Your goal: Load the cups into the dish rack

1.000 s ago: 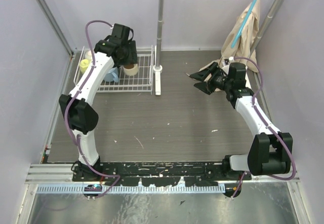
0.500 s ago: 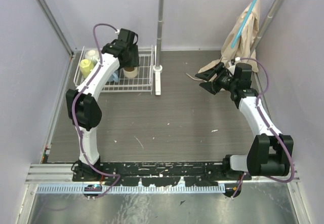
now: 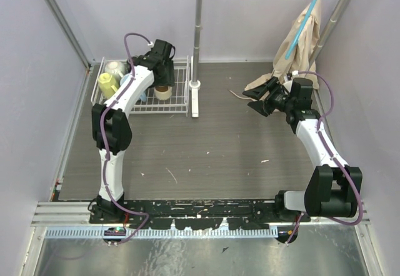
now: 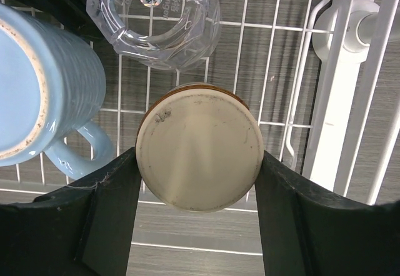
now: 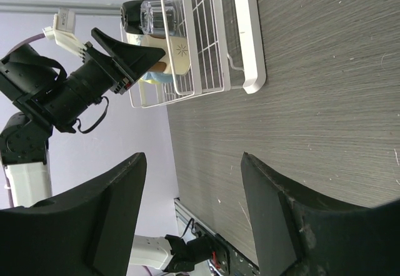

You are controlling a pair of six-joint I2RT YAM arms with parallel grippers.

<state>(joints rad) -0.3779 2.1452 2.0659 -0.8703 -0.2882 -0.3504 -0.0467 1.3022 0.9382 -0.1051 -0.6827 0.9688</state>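
Observation:
The white wire dish rack (image 3: 178, 110) sits at the back left. My left gripper (image 3: 164, 82) reaches down into its near right part. In the left wrist view its fingers (image 4: 119, 188) press both sides of an upside-down cream-white mug (image 4: 199, 148). The light blue mug (image 4: 44, 82) and the clear glass (image 4: 153, 20) stand beside it in the rack (image 4: 294, 101). The yellow mug (image 3: 106, 83) and a pale cup (image 3: 112, 69) are at the rack's left end. My right gripper (image 3: 252, 100) is open and empty above the table at the right (image 5: 192, 157).
An upright white-grey pole (image 3: 197, 32) with a white foot (image 3: 195, 95) stands just right of the rack. A beige cloth (image 3: 300, 39) hangs from a slanted pole at the back right. Walls close in on the left, back and right.
My left arm's elbow has swung back toward the rack and its gripper has moved down. My right gripper has pulled back slightly to the right.

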